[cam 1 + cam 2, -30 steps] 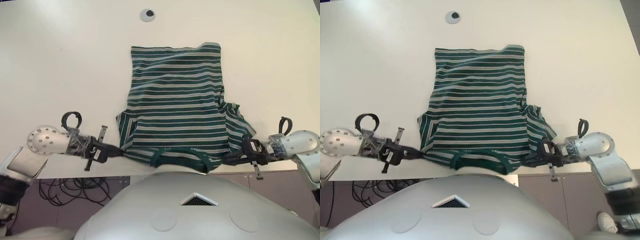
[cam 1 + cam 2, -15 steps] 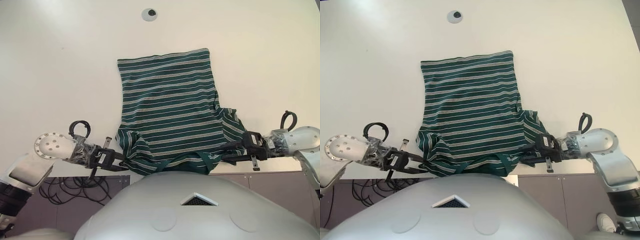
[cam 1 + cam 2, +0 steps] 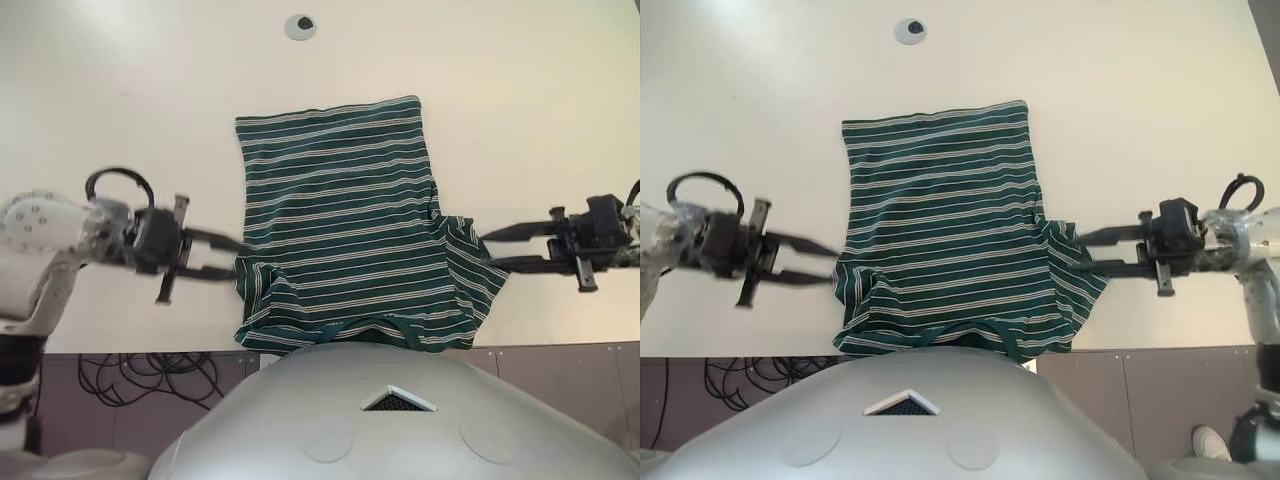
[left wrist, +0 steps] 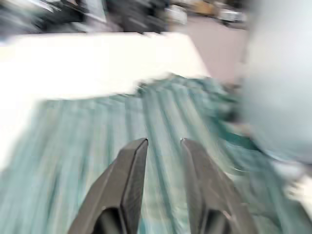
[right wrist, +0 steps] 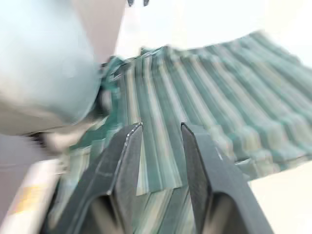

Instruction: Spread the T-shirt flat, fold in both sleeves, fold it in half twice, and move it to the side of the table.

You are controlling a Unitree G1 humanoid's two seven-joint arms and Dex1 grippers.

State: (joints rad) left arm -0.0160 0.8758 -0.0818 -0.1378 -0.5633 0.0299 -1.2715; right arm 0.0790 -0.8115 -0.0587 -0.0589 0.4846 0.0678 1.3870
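Seemingly spread but not yet smooth, the green striped T-shirt (image 3: 345, 225) lay in the head views at the middle of the white table (image 3: 120, 100), its collar at the near edge and its hem toward the far edge. Its right sleeve (image 3: 475, 265) stuck out sideways, rumpled, while the left sleeve (image 3: 255, 280) sat bunched against the shirt's side. The left gripper (image 3: 232, 257) was level with that left sleeve, its two fingers parted and empty, the tips right at the cloth's edge. The right gripper (image 3: 487, 251) was at the right sleeve, fingers likewise spread and holding nothing. A small round disc (image 3: 299, 27) sat near the far edge, well apart from the shirt, and cables (image 3: 130, 375) lay on the floor below the near edge.

From the left wrist, the left gripper (image 4: 163, 142) showed two dark fingers (image 4: 129, 185) apart over blurred striped cloth.

From the right wrist, the right gripper (image 5: 161, 126) showed its fingers (image 5: 122, 165) apart too, with the striped cloth spread beyond and below them.
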